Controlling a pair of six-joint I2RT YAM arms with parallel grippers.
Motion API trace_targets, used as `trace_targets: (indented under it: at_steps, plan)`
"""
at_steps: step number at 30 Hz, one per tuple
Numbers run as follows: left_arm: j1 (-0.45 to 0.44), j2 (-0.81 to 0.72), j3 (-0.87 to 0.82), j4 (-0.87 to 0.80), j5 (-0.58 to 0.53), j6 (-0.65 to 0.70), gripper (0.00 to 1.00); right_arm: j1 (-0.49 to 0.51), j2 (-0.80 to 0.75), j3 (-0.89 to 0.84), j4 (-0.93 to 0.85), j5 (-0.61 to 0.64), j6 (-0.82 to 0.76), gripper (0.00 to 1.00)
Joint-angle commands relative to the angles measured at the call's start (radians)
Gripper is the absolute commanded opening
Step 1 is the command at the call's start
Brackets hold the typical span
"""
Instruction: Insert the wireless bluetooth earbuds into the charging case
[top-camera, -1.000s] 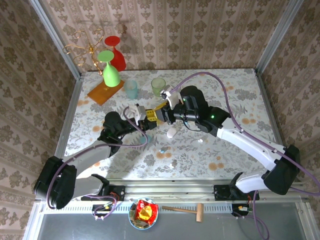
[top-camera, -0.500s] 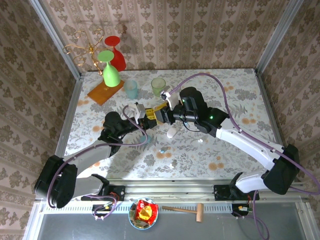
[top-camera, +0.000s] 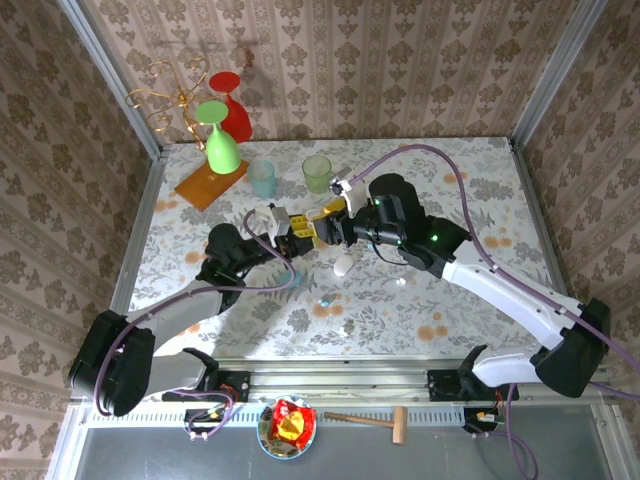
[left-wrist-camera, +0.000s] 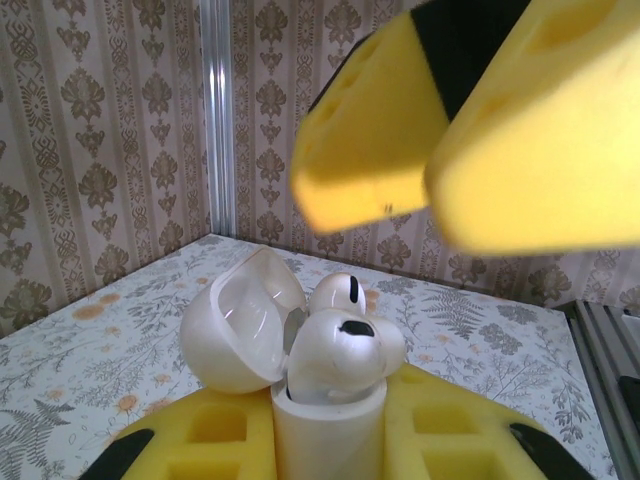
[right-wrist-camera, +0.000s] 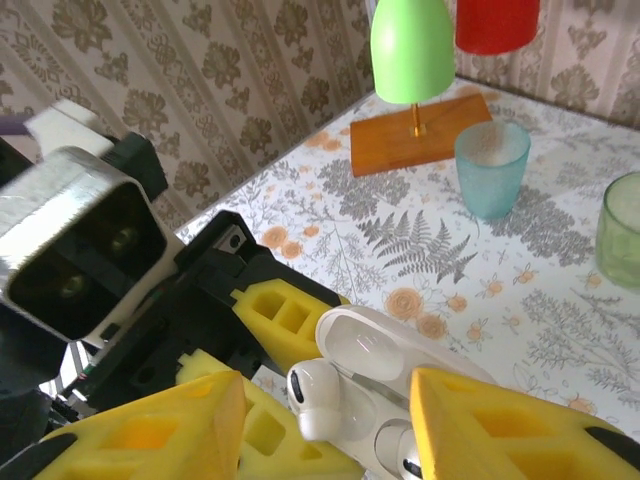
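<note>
My left gripper (top-camera: 284, 234) (left-wrist-camera: 328, 445) is shut on an open white charging case (left-wrist-camera: 322, 425) (right-wrist-camera: 420, 400), held upright with its lid (left-wrist-camera: 240, 318) (right-wrist-camera: 372, 345) swung back. Two white earbuds (left-wrist-camera: 345, 352) (right-wrist-camera: 315, 393) stick out of the case's top, the rear one (left-wrist-camera: 340, 292) partly hidden. My right gripper (top-camera: 318, 228) (right-wrist-camera: 328, 430) stands open just above, one yellow finger (left-wrist-camera: 370, 130) (right-wrist-camera: 150, 430) on each side of the buds, touching nothing. Tiny loose buds (top-camera: 326, 300) (top-camera: 401, 282) lie on the table.
A second white case (top-camera: 343, 265) lies shut on the table below the grippers. Behind stand a blue cup (top-camera: 263, 178) (right-wrist-camera: 491, 165), a green cup (top-camera: 317, 172), and green (top-camera: 222, 140) and red (top-camera: 232, 100) goblets by a wooden base (top-camera: 210, 183).
The right arm has shifted slightly to the right and its gripper sits a touch higher over the case. The left gripper has barely moved and keeps its hold.
</note>
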Motion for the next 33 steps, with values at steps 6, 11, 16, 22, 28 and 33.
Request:
trace_targets:
  at_steps: [6, 11, 16, 22, 28, 33]
  plan:
    - [-0.004, -0.001, 0.039, 0.055, 0.010, -0.012, 0.00, -0.008, 0.002, 0.020, -0.055, 0.087, 0.020, 0.79]
    - [-0.004, -0.007, 0.041, 0.054, 0.012, -0.014, 0.00, -0.016, 0.029, 0.020, -0.056, 0.089, 0.030, 0.79]
    - [-0.004, -0.017, 0.038, 0.052, 0.013, -0.017, 0.00, -0.031, 0.047, 0.012, -0.067, 0.101, 0.032, 0.79]
    - [-0.004, -0.032, 0.033, 0.033, 0.009, -0.009, 0.00, -0.044, 0.046, 0.008, -0.084, 0.107, 0.032, 0.79]
    - [-0.004, -0.037, 0.035, 0.028, 0.011, -0.008, 0.00, -0.045, 0.036, 0.015, -0.109, 0.088, 0.011, 0.79]
    - [-0.004, -0.041, 0.036, 0.030, 0.011, -0.011, 0.00, -0.049, 0.017, 0.016, -0.110, 0.102, 0.014, 0.79]
